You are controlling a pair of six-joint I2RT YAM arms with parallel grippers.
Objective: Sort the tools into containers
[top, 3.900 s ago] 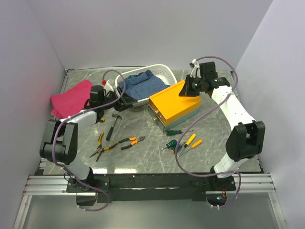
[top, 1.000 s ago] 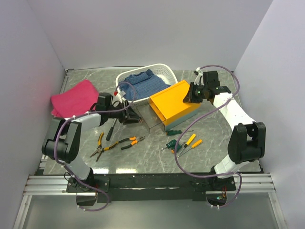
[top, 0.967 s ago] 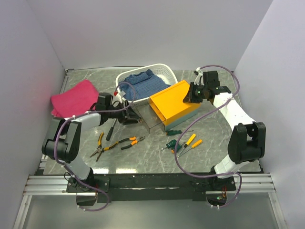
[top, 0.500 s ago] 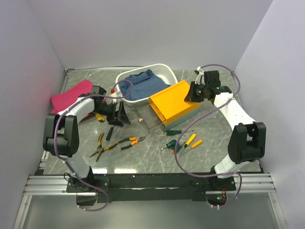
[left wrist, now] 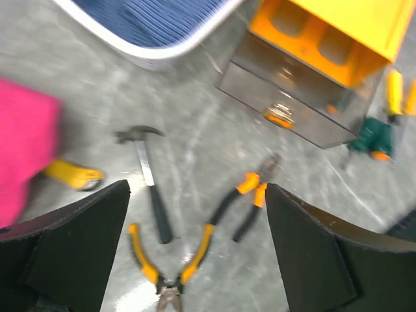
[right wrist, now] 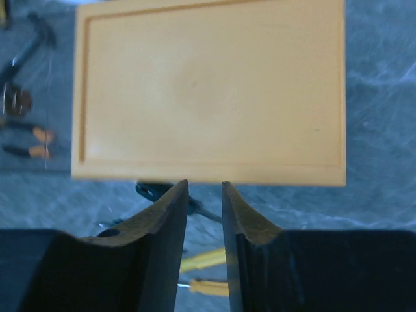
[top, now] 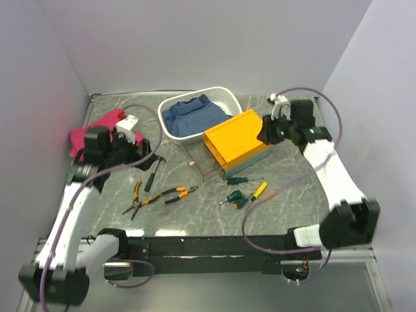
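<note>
The container, an orange-yellow box (top: 236,138) with a teal-grey base, lies at mid-table with its clear drawer (top: 198,160) pulled out to the left. My left gripper (top: 138,155) hangs wide open and empty above the hammer (left wrist: 150,184), two pliers (left wrist: 172,266) (left wrist: 250,195) and the drawer (left wrist: 292,107). My right gripper (top: 265,132) sits at the box's right end. In the right wrist view the gripper (right wrist: 204,188) stands open by a narrow gap, empty, at the edge of the lid (right wrist: 208,91). Several screwdrivers (top: 250,193) lie in front of the box.
A white basket (top: 224,97) holding a blue cloth (top: 192,114) stands behind the drawer. A pink cloth (top: 91,133) lies at far left, with a yellow-handled tool (left wrist: 71,174) poking out beside it. Grey walls close in the left, back and right sides.
My left gripper let go of the drawer's front, opened wide and drew back up and to the left. My right gripper parted its fingers slightly at the box's end. The drawer stays out.
</note>
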